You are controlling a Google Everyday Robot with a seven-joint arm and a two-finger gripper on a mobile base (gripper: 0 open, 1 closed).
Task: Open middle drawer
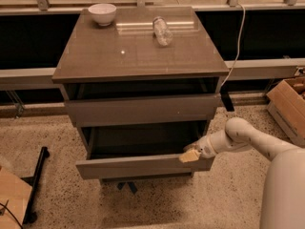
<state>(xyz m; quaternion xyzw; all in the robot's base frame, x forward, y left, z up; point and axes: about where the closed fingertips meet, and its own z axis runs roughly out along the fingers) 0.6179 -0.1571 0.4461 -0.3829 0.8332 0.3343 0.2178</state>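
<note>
The grey-brown cabinet [143, 51] stands in the middle of the camera view. Its middle drawer [138, 167] is pulled partly out towards me, and its dark, shallow box [143, 140] shows behind the flat front. My gripper [189, 156] is at the right end of that front's top edge, touching it, with my white arm [238, 136] reaching in from the right. The drawer above [143, 109] stands out a little, with a dark gap over it. Any drawer below is hidden under the pulled-out front.
A white bowl [102, 13] and a clear bottle lying on its side [163, 30] are on the cabinet top. A cardboard box [288, 106] stands at the right and a black stand [35, 185] at the left. A white cable [238, 42] hangs at the cabinet's right.
</note>
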